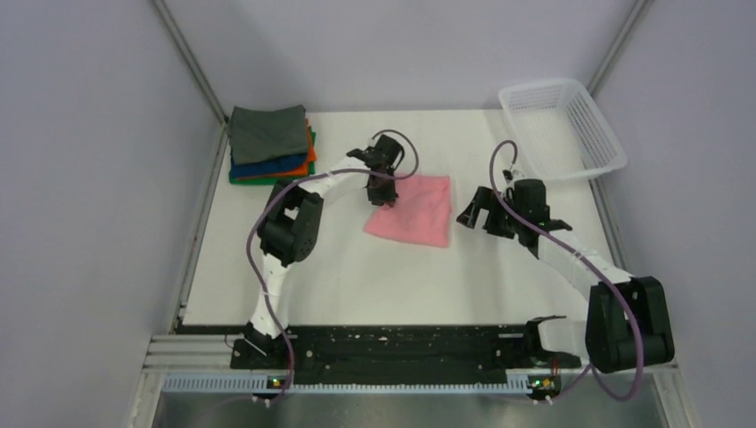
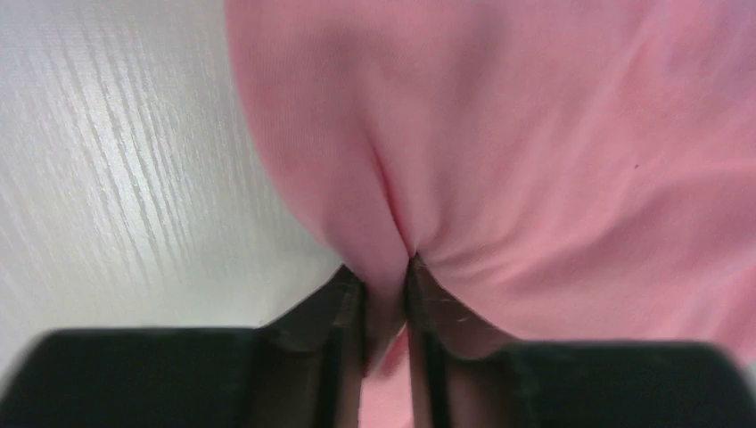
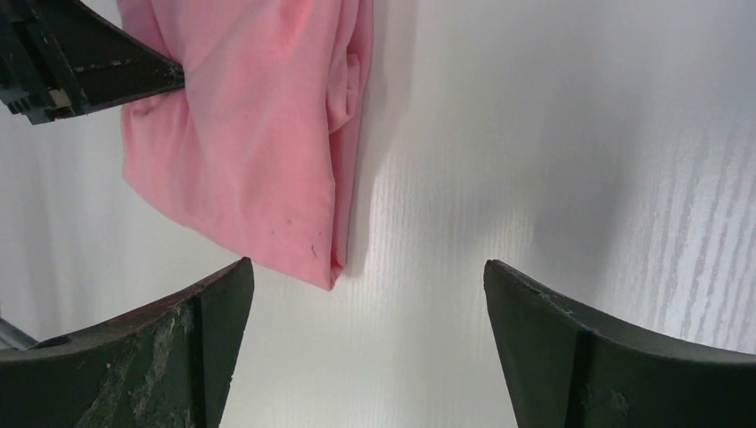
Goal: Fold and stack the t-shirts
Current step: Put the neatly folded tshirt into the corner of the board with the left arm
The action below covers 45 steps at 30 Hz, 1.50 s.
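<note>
Left end effector: the left end effector [image 1: 381, 190] was closed on a pinch of cloth at the left edge of the folded, soft cloth, plain pink t-shirt [image 1: 414, 209]. The wrist view showed both fingers nipping a small ridge of it.
Right end effector: the right end effector [image 3: 367, 267] stood wide open and held nothing. It hung low over the table just right of the pink t-shirt, apart from it.
Shirt position: mid-table, lying flat between the two arms, its longer axis apparently running far to near with a slight slant.
Key relation: the stack of folded cloth t-shirts [image 1: 270, 143], dark grey on top of blue, orange and green, lay at the far-left corner, left of and beyond the left end effector. The left arm was much the nearer, so a carry to the stack looked like its job.
Surface: a white table [image 1: 357, 285] with a faint grain.
Room: pale walls on three sides, with a white plastic mesh basket [image 1: 593, 134] at the far right.
</note>
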Motion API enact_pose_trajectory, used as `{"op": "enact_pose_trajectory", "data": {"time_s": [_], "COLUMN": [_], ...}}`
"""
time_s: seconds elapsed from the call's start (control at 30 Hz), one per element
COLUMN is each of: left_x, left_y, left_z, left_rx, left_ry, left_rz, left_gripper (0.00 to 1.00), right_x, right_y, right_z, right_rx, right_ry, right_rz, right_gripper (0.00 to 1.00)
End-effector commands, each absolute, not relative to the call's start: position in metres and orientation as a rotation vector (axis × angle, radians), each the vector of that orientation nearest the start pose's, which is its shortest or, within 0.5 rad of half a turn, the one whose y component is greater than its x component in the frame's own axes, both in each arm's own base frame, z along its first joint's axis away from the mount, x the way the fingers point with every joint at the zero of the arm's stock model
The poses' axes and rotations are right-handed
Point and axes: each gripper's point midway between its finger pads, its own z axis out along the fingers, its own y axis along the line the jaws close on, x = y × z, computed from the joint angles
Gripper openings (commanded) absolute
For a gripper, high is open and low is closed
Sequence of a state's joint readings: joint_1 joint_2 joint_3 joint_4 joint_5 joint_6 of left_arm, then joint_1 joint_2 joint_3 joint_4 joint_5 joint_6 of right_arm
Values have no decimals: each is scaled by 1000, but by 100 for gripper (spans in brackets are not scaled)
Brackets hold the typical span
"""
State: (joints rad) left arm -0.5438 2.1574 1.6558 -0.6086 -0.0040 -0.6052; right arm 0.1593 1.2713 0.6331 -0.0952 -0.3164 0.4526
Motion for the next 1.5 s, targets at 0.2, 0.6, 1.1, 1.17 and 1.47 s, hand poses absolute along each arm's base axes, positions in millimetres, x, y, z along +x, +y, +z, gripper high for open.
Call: {"op": "enact_pose_trajectory", "data": {"time_s": [0.2,0.6,1.1,1.17,1.47], "left_x": [439,522,563,566,565], "left_y": [-201,-101,-48,-47,-48], "left_z": [51,161,254,261,303], "left_rx": [-62,-17,-25,-17,-48], "left_ry": [2536,2158,1949,1939,1895], "left_rz": [558,884,1011,1013,901], "left_gripper": [0,0,0,0,0], "right_x": [314,313,314,313,313], "right_y": [100,97,87,85,84], "right_z": [120,124,124,125,125], "right_rx": [169,159,235,242,264], "right_ry": [2197,2193,2205,2198,2192], "right_rz": [538,513,457,449,445], "right_gripper": [99,99,99,99,99]}}
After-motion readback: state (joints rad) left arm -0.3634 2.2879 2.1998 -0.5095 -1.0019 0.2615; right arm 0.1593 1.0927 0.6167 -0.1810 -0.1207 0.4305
